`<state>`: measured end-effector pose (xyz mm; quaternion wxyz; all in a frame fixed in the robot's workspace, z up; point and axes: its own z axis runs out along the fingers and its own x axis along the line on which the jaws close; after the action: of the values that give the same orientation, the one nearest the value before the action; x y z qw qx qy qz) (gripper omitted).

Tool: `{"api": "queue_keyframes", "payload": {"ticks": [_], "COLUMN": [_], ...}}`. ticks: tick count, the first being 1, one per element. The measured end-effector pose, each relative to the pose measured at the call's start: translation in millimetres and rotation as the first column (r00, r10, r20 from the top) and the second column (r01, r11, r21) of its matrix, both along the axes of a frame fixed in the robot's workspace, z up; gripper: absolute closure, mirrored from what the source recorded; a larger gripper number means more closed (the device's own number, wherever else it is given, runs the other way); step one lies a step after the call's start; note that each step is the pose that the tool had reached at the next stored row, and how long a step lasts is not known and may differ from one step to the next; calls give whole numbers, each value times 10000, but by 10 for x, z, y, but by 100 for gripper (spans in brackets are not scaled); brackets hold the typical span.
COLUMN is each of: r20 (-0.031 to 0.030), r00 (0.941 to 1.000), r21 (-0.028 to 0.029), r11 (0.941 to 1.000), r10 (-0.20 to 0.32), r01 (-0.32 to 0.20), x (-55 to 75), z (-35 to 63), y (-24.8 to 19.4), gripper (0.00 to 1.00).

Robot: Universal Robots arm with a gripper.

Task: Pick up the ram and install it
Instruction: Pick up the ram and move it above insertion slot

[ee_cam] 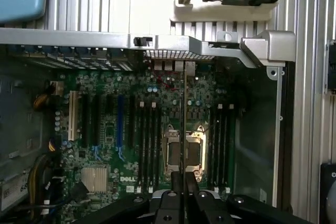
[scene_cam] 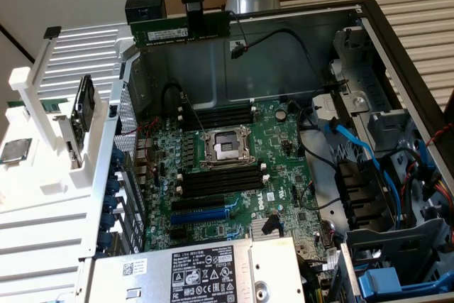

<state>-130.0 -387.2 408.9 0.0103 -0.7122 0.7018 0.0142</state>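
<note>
Ram: the long, thin green circuit-board stick with a pale label (scene_cam: pixel 177 31) is lifted and hangs level, on its edge, high over the open grey metal computer case (scene_cam: pixel 298 51), well apart from the green motherboard (scene_cam: pixel 284 175).
End effector: the black two-finger end effector (scene_cam: pixel 193 10) is pinched narrow on the stick's upper edge.
Alignment: in the wrist view the stick's thin edge lies over the square silver processor socket (ee_cam: pixel 197 153), parallel to the long black memory slots (ee_cam: pixel 147 140) on either side.
Done: pick-up, judging by the firm grasp.
Left: installation; no stick stands in any visible slot.
</note>
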Motion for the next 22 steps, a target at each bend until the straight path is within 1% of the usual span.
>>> {"api": "queue_keyframes", "payload": {"ticks": [2,5,8,9,11,12,14,15,16,18,21,22], "r20": [55,111,144,153,164,182,185,194,202,207,208,208], "r00": [10000,9999,9999,9998,9996,9995,9994,9994,9993,9990,9983,9982], "r21": [0,2,0,1,2,2,6,17,30,51,70,74], "r11": [10000,10000,10000,9999,9997,9997,9996,9996,9995,9992,9985,9984], "r10": [-4,-34,-92,-162,-229,-261,-288,-297,-320,-401,-546,-566], "r01": [4,34,92,162,229,261,287,297,319,400,545,565], "x": [37,76,97,100,102,103,106,114,125,147,177,185], "z": [-15,-48,-87,-124,-161,-196,-222,-249,-280,-354,-462,-481], "y": [0,0,-4,-13,-27,-59,-158,-195,-211,-230,-256,-261], "gripper": [86,86,86,86,86,86,86,86,86,86,86,86]}}
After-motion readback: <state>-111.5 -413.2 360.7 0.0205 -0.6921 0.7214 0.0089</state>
